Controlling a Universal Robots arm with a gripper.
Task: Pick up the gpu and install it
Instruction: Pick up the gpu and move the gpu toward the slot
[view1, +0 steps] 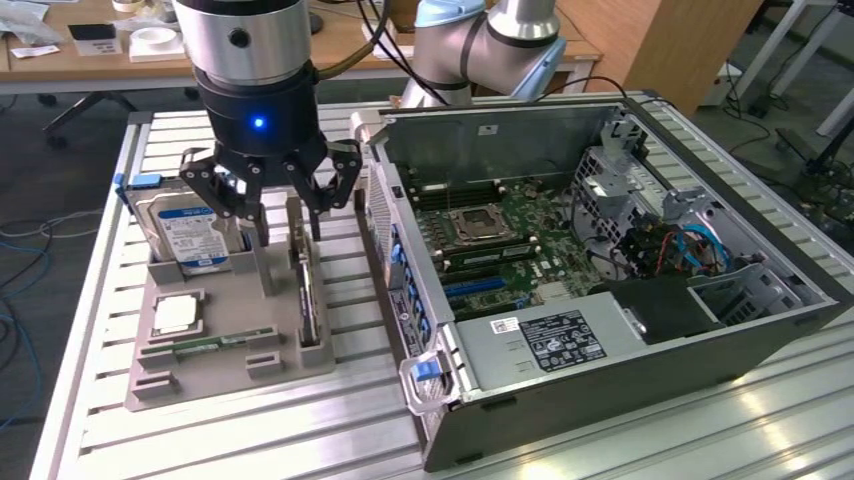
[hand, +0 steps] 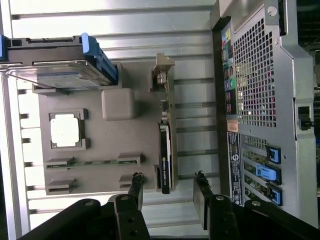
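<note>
Slatted metal table (view1: 240, 440) bears grey tray (view1: 220, 382), computer case (view1: 587, 400).

The arm (view1: 247, 45) points straight down, its hand (view1: 291, 222) hanging with fingers (hand: 136, 186) spread apart, gripping nothing.

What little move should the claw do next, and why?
I'd guess straight down. The open claw hangs above the gpu, which stands on edge in the gray tray, lined up between the fingers but not yet touched.

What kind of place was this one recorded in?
Probably a robotics lab bench set up for PC assembly: an open computer case on a slatted aluminium table, a grey parts tray beside it, office desks behind.
</note>
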